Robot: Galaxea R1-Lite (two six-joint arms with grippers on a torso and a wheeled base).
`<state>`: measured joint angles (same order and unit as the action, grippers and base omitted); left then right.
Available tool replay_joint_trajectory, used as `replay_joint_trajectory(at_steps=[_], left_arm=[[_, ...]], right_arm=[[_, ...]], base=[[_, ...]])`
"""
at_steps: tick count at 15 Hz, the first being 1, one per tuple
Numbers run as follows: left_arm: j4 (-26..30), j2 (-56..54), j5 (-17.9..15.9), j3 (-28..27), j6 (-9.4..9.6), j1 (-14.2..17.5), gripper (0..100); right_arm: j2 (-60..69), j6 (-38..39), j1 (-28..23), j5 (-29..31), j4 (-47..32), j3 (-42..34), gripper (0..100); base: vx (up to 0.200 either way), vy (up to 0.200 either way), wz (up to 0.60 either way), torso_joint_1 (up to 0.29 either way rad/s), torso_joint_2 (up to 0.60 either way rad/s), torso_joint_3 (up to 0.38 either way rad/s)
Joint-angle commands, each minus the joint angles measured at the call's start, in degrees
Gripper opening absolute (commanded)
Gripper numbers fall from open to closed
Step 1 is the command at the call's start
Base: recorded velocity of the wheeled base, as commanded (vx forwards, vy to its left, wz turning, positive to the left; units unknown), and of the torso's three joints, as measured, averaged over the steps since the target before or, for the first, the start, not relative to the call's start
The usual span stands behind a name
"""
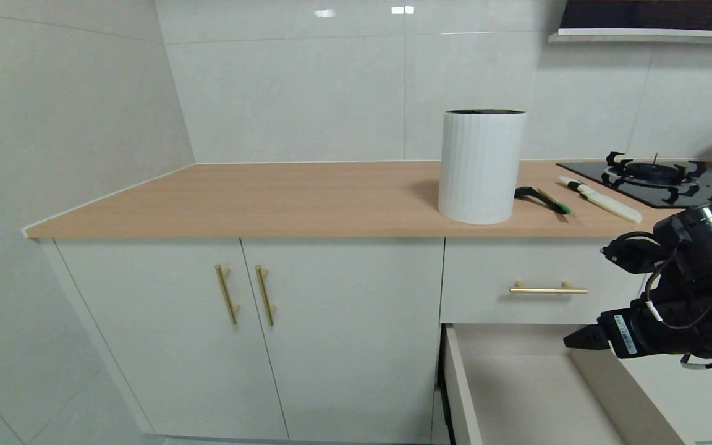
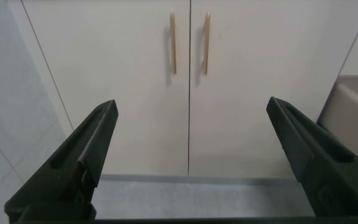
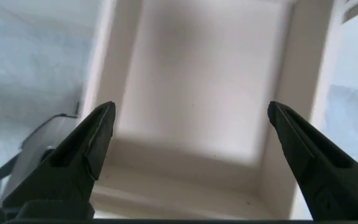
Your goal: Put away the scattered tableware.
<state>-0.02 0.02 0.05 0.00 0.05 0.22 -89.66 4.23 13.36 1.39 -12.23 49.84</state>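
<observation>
On the wooden counter a tall white ribbed holder stands upright. Just to its right lie a dark utensil with a green tip and a long cream-white utensil, both flat on the wood. Below them, a drawer is pulled out with its inside bare. My right gripper hangs over that drawer; in the right wrist view, the right gripper is open and holds nothing. My left gripper is open and holds nothing, low in front of the cabinet doors.
A black gas hob sits at the counter's right end, close to the utensils. A shut drawer with a gold handle is above the open one. Two cabinet doors with gold handles are to the left. Tiled walls close the left and back.
</observation>
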Motion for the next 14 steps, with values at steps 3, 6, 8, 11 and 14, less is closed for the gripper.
replay_joint_trajectory(at_steps=[3,6,8,11,14], left_arm=[[-0.06,-0.02,0.04,0.0,-0.05,0.04,100],[-0.06,-0.02,0.04,0.0,-0.05,0.04,100],[-0.06,-0.02,0.04,0.0,-0.05,0.04,100],[-0.06,-0.02,0.04,0.0,-0.05,0.04,100],[-0.06,-0.02,0.04,0.0,-0.05,0.04,100]], right_arm=[[-0.25,-0.01,0.0,0.19,0.01,0.0,100],[-0.07,-0.01,0.0,0.19,0.1,0.0,100],[0.01,-0.1,0.0,0.46,0.63,-0.09,100],[-0.25,-0.28,0.09,0.46,3.09,0.09,100],[-1.57,-0.1,-0.09,0.63,8.1,3.78,100]], base=[[0.0,0.0,0.0,0.175,-0.48,-0.289],[0.0,0.0,0.0,0.188,-0.47,-0.284],[0.0,0.0,0.0,0.105,-0.24,-0.144],[0.0,0.0,0.0,0.023,-0.05,-0.029],[0.0,0.0,0.0,0.0,0.0,0.0]])
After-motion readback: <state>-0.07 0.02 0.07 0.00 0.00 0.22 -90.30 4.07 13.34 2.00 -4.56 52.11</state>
